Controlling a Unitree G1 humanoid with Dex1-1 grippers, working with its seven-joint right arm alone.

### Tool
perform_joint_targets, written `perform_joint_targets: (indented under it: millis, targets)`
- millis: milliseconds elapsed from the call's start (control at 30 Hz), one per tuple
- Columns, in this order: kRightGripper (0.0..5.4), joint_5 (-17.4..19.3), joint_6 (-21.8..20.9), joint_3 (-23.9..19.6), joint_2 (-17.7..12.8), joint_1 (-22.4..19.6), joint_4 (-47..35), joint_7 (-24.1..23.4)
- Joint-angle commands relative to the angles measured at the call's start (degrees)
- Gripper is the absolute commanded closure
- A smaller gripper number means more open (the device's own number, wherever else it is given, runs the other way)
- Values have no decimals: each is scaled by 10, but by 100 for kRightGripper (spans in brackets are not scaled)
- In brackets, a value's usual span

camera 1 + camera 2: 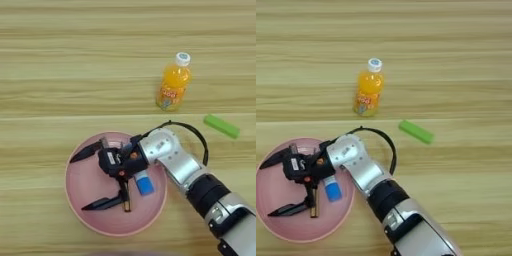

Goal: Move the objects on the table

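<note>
Pink plate (85,195) under spread right gripper (82,180).

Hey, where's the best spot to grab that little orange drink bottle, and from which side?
Probably grip the orange drink bottle across its round body, below the white cap. It lies alone on the table, so come down from above.

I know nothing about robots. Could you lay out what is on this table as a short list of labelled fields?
surface: light-wood table
dish: round pink plate, near edge
on plate: blue-and-white tube; thin screwdriver with amber handle
gripper: black fingers spread wide over the plate, holding nothing
bottle: small orange-drink bottle with white cap, upright, beyond the plate
loose piece: small green oblong piece, lying right of the bottle
</note>
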Motion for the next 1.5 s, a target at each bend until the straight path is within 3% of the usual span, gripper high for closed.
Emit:
perform_joint_targets:
  millis: [33,233,333,500,633,733,833,1033,1133,1333,1500]
  targets:
    - [8,-5,5,-15,26,-31,-9,-47]
    - [8,11,10,-37,11,-30,-39,-44]
    - [8,43,26,-60,-19,-18,-104,-22]
    - [8,143,97,-134,-86,-1,-252,6]
    - [8,175,123,-187,-122,4,-271,-2]
    - [8,202,154,-235,-126,13,-272,-38]
    - [8,193,178,-268,-114,13,-250,-111]
    - [8,166,179,-285,-104,44,-215,-185]
    - [8,155,171,-286,-111,59,-210,-196]
    - [8,161,138,-298,-146,71,-203,-149]
    - [8,207,114,-310,-191,86,-204,-33]
